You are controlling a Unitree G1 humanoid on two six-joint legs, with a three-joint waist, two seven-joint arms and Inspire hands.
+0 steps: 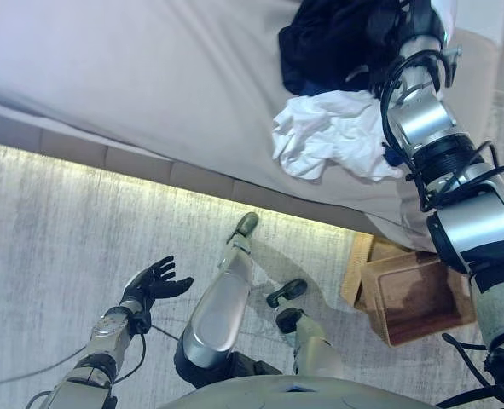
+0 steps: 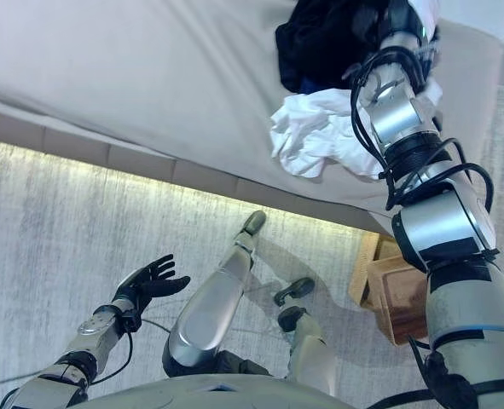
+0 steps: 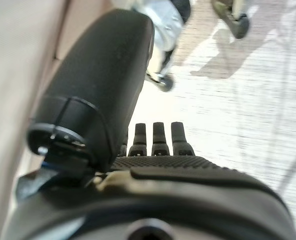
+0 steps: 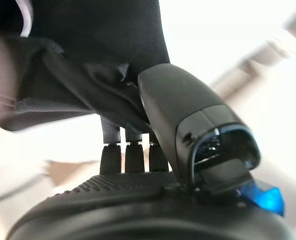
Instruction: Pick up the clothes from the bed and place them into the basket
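Observation:
A black garment (image 1: 333, 43) lies bunched at the far right of the grey bed (image 1: 149, 77). A crumpled white garment (image 1: 333, 132) lies just in front of it, near the bed's edge. My right hand (image 1: 420, 17) reaches up over the white garment to the black one's right side. In the right wrist view my right hand (image 4: 132, 195) has its fingers pushed into the black cloth (image 4: 87, 60), with the thumb pressed against a gathered fold. My left hand (image 1: 153, 281) hangs open and empty over the floor at the lower left, and also shows in the left wrist view (image 3: 188, 170).
A wooden basket (image 1: 414, 298) stands on the floor at the lower right, beside the bed's corner. A lit strip runs along the bed's base (image 1: 107, 158). Grey carpet (image 1: 47, 239) spreads out to the left.

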